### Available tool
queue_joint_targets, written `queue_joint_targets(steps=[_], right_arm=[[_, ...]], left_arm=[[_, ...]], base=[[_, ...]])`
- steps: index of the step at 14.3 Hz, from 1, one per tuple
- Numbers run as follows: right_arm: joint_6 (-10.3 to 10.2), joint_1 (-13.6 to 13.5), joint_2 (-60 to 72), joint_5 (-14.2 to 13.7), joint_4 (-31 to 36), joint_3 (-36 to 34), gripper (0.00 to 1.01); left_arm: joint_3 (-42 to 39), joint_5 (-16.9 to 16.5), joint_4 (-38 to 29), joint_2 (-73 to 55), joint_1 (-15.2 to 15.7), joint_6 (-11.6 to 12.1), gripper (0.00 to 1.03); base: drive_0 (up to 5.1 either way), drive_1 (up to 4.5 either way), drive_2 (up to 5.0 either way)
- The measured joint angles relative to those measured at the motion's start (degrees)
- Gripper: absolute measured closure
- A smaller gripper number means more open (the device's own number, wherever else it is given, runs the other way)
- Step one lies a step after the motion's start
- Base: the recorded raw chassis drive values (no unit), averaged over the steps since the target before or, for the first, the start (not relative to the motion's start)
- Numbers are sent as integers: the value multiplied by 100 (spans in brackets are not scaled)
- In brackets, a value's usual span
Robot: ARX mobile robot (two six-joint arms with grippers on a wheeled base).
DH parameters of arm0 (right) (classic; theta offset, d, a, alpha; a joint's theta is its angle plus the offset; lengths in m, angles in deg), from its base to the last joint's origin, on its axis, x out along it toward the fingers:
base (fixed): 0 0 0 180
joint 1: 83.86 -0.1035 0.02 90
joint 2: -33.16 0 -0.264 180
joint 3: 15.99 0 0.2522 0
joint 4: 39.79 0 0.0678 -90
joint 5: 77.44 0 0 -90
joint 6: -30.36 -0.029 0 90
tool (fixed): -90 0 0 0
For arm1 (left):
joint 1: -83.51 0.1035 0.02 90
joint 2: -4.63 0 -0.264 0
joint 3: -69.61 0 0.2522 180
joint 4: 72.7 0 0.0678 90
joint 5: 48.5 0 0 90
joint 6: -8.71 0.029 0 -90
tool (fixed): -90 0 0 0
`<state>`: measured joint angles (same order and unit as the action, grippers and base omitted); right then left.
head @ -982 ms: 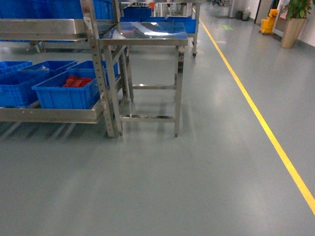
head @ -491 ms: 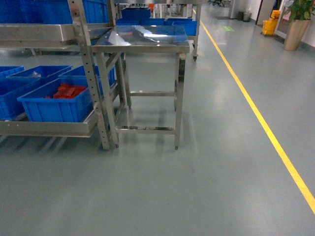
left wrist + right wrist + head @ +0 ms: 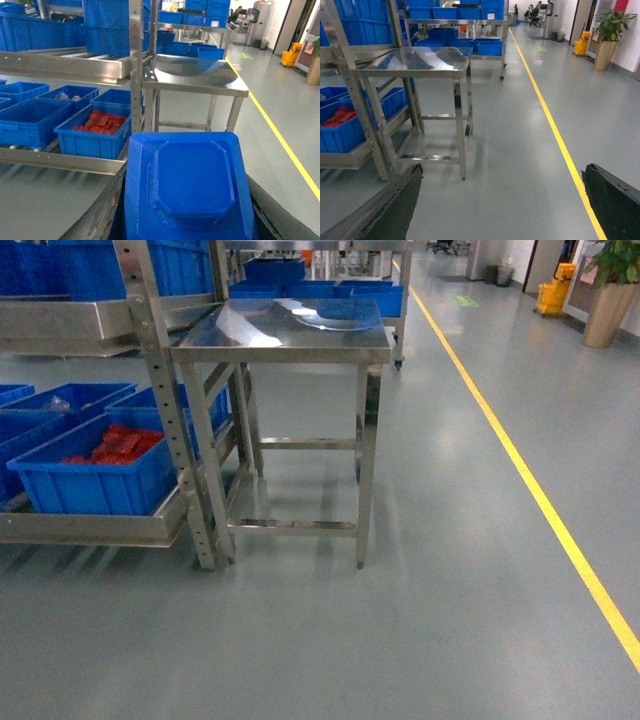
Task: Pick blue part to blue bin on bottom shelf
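In the left wrist view a blue part (image 3: 192, 187) with a raised octagonal face fills the lower middle. My left gripper (image 3: 186, 182) is shut on it, one dark finger on each side. The bottom shelf (image 3: 90, 528) of the steel rack is at the left and carries several blue bins. The nearest blue bin (image 3: 95, 475) holds red pieces and also shows ahead of the left gripper as a bin (image 3: 97, 132) beside another blue bin (image 3: 27, 120). My right gripper (image 3: 502, 197) is open over bare floor. Neither gripper shows in the head view.
A square-topped steel table (image 3: 285, 325) stands against the rack's perforated upright (image 3: 170, 430). An upper shelf (image 3: 65, 62) carries more blue bins. A yellow floor line (image 3: 540, 500) runs along the right. A potted plant (image 3: 610, 300) and a yellow bucket (image 3: 552, 292) stand far back.
In the head view the rack and the table have grown larger and slid down and left. The view has come closer to them.
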<state>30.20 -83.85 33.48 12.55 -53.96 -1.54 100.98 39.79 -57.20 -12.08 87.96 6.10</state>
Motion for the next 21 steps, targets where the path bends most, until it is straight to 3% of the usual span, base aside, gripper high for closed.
queue_joint_targets(steps=[21], right_arm=[[0,0,0,0,7,0,3]], left_arm=[[0,0,33,-2,0,0,60]], base=[[-2,400,-404]])
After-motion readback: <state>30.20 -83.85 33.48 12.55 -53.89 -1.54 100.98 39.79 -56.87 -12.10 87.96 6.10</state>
